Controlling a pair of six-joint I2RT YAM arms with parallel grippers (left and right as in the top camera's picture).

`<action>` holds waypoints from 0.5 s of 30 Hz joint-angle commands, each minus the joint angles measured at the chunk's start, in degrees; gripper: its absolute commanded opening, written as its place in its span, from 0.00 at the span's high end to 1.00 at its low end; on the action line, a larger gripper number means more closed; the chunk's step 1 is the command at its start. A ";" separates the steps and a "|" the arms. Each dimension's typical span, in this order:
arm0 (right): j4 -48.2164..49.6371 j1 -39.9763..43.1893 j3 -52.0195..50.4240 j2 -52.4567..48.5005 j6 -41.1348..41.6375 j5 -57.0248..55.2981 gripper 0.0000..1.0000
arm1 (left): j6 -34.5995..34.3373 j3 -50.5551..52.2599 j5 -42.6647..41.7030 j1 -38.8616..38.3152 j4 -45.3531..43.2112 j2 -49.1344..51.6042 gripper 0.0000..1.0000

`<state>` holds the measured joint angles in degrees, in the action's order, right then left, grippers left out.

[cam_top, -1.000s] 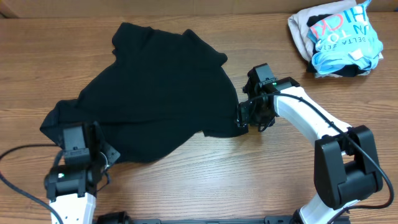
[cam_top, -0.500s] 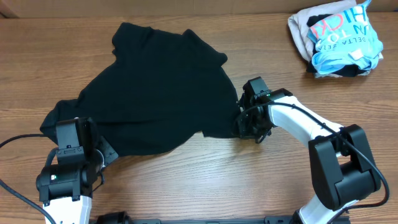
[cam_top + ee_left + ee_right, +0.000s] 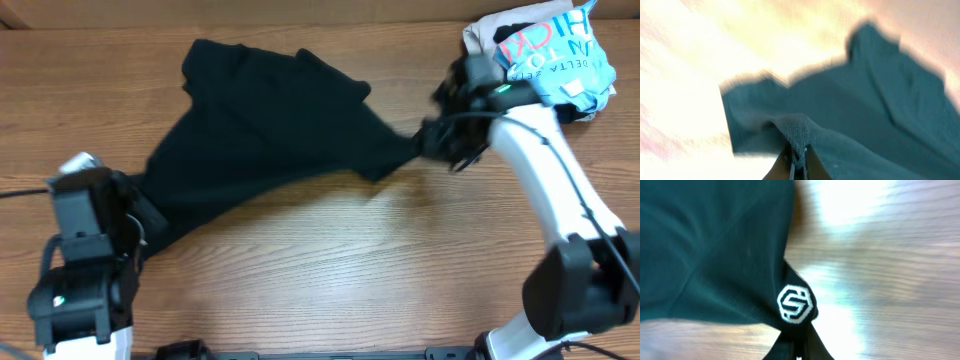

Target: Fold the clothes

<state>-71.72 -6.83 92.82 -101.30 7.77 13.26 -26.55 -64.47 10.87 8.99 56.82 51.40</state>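
Tension ran across the black shirt: left pincer and right pincer each clamped an opposite edge, apparently lifting it from the surface.

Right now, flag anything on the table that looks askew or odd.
The black shirt lies skewed, stretched diagonally between the left fingers and right fingers, bunched rather than flat. Its white logo sits right at the right pinch.

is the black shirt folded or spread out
Not folded: the black shirt is stretched between the left gripper and right gripper, each pinching an edge.
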 commanded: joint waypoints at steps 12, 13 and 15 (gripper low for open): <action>-17.70 11.26 42.42 3.87 -4.04 -2.08 0.96 | 7.69 -25.70 5.53 7.56 -9.79 8.37 0.96; -19.10 11.47 45.13 4.07 -4.55 -2.10 0.96 | 7.98 -27.34 5.38 7.52 -9.68 8.57 0.96; -21.44 11.47 49.66 4.70 -4.83 -2.67 0.96 | 8.83 -30.62 5.11 7.52 -9.44 8.61 0.96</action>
<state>-91.72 2.68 135.20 -99.20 4.05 14.76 -20.51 -88.62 12.23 15.16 47.90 60.27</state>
